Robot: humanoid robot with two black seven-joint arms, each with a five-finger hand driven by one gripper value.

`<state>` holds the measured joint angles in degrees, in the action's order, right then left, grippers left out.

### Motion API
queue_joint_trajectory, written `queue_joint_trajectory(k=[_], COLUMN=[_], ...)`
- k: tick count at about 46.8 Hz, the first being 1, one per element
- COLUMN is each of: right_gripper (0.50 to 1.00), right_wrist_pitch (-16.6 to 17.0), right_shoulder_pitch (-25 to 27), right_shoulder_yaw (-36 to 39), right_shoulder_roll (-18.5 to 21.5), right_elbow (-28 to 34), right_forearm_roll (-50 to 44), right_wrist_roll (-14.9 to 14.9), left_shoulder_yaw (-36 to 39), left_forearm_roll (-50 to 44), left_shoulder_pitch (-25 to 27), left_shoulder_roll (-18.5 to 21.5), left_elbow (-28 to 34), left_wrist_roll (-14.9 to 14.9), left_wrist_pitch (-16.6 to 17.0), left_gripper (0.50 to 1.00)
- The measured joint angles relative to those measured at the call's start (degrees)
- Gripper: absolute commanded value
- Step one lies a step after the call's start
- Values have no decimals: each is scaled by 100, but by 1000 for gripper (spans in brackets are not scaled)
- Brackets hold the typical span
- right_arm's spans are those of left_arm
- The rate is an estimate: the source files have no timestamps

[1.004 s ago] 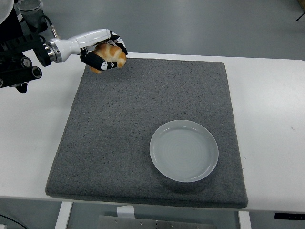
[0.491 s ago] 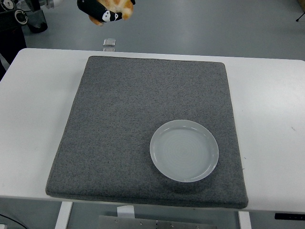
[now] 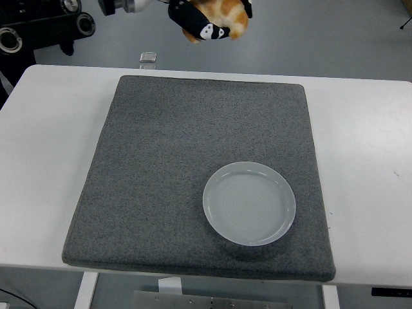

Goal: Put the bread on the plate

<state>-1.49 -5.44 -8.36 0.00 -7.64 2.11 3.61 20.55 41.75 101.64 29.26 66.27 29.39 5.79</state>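
My left hand [image 3: 209, 19] is at the top of the view, raised high above the far edge of the table. Its black fingers are shut on a golden-brown piece of bread [image 3: 226, 14]. A round white plate [image 3: 249, 203] lies empty on the near right part of a grey mat [image 3: 161, 161]. The hand and bread are far beyond the plate and a little left of it. My right arm is out of view.
The grey mat covers most of the white table [image 3: 367, 148]. A small clear object [image 3: 148, 58] lies at the table's far edge behind the mat. Black arm hardware [image 3: 38, 29] shows at the top left.
My left hand has lifted the bread up from the mat's far left corner and carried it to the right along the top of the view.
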Motion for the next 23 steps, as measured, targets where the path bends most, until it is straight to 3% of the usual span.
queue_joint_trajectory(k=[12, 23], right_gripper=[930, 932], right_wrist_pitch=[0, 0], right_shoulder_pitch=[8, 17], right_shoulder_yaw=[-8, -8], right_shoulder_roll=[0, 0], right_elbow=[0, 0], right_forearm_roll=[0, 0], right_wrist_roll=[-1, -2], left_shoulder_yaw=[23, 47], left_forearm_roll=[0, 281], left_shoulder_pitch=[21, -333], left_shoulder_roll=[-682, -1179], left_elbow=[346, 685], left_wrist_roll=[-3, -3], left_wrist_pitch=[275, 785], left_gripper=[500, 500])
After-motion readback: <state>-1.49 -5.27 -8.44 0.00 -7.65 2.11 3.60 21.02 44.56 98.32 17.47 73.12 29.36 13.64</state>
